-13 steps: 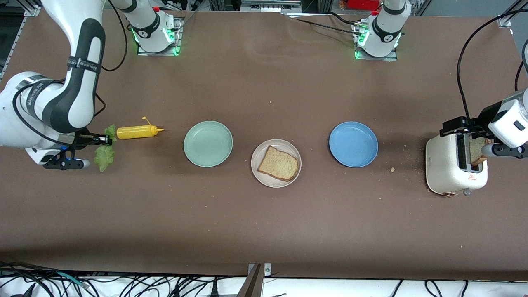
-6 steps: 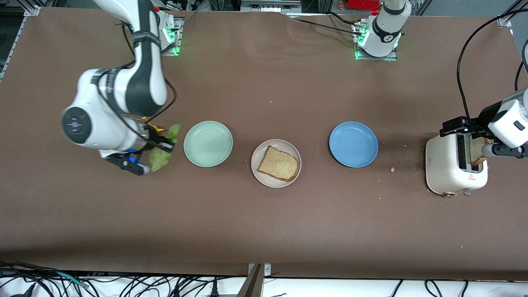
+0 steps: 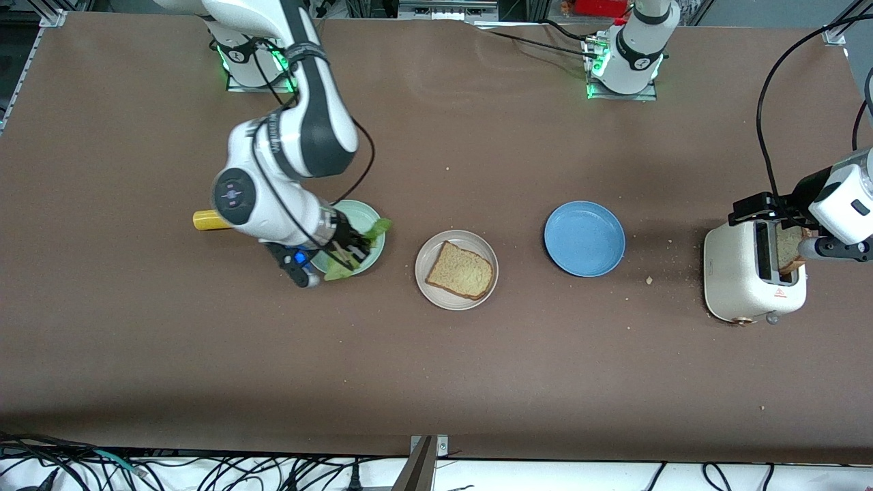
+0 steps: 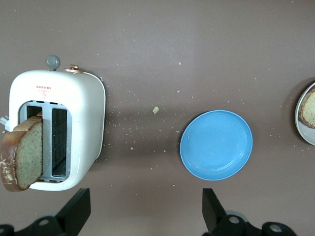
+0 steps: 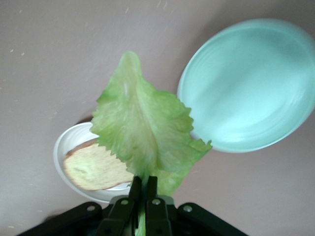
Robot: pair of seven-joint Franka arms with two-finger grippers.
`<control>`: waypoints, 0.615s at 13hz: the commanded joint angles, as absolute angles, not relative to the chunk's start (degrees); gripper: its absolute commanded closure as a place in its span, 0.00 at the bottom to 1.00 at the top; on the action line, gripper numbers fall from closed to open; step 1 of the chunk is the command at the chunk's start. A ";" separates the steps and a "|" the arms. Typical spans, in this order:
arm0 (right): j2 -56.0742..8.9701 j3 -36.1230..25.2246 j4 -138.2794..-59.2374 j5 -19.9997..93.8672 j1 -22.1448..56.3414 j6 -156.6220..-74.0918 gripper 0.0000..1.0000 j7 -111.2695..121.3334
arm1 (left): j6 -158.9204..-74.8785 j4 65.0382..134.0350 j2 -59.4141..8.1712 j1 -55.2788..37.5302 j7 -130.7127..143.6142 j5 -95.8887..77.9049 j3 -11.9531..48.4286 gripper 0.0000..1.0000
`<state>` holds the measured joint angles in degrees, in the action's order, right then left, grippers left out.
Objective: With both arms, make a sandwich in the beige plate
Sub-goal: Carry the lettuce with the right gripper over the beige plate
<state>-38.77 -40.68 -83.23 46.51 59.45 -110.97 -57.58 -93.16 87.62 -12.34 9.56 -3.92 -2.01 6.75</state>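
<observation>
Front view, right end effector (image 3: 343, 250) pinching lettuce leaf (image 3: 354, 249) over mint-green plate (image 3: 374, 240), left end effector (image 4: 145, 209) spread wide above toaster (image 3: 740, 286)

Right gripper (image 5: 141, 189) pinching lettuce leaf (image 5: 142, 132)
Below it: beige plate (image 5: 66, 142) holding bread slice (image 5: 93, 169), beside mint-green plate (image 5: 248, 86)

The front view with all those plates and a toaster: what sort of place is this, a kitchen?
Probably a robotics lab staged as a kitchen, not a real one. Two white robot arms are bolted to a brown table, cables trail along its edge, and only props sit there: a white toaster, a round beige plate.
</observation>
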 commanded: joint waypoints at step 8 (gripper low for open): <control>-52.46 -27.42 -73.31 57.92 56.34 -142.21 1.00 -81.20 | -92.64 88.42 -11.25 9.84 -3.34 -0.26 6.94 0.00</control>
<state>-48.26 -28.08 -78.98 56.03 58.20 -141.86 -77.96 -93.14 87.64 -12.33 9.67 -3.83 -2.01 6.75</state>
